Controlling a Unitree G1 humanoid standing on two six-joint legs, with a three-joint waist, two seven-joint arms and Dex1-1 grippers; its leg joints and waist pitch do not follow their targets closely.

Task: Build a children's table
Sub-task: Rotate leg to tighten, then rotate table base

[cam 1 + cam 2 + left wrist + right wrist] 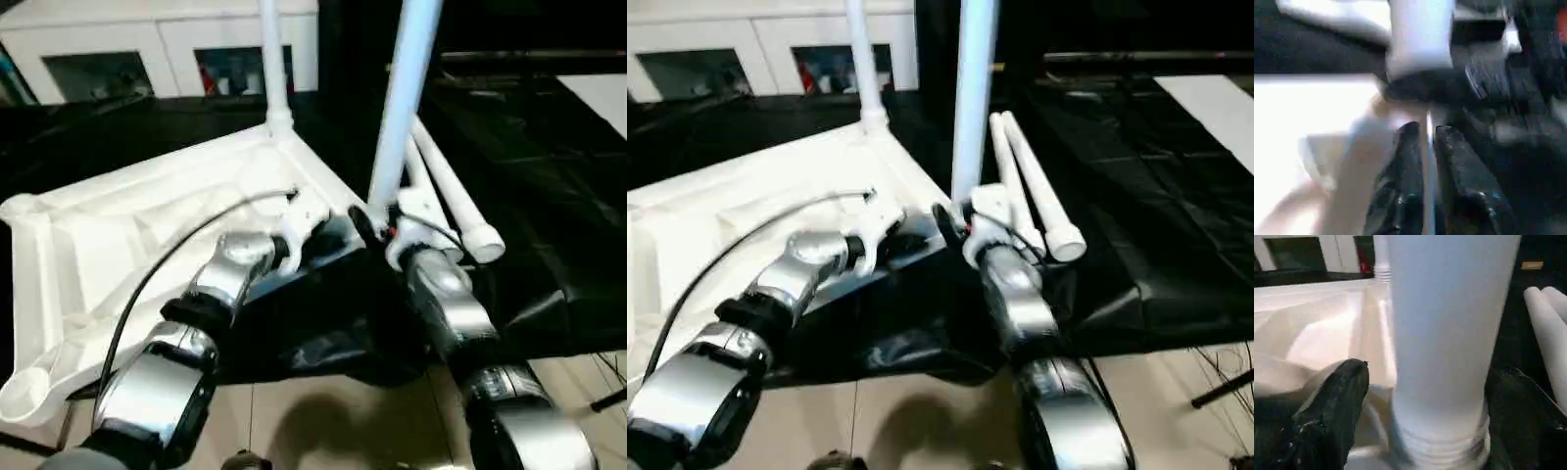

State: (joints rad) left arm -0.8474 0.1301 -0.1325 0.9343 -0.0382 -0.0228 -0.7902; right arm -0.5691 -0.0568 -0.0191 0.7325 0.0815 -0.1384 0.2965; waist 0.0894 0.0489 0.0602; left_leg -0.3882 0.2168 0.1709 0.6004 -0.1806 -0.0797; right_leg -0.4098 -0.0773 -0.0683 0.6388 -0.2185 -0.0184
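The children's table top (118,245) lies upside down on black cloth, white and ribbed. One white leg (275,69) stands in its far corner socket. A second leg (404,108) stands upright at the near right corner. My right gripper (1425,382) is open around that leg's threaded base, with one black finger (1332,401) on each side and standing off the tube. My left gripper (299,211) sits at the top's near edge beside that corner. Its fingers (1405,161) are almost together, with a thin white strip of the rim between them.
Two loose white legs (456,201) lie side by side on the black cloth (549,196), just right of my right gripper. A white cabinet (147,39) with glass doors stands at the back left. Pale floor (323,421) shows below the cloth's near edge.
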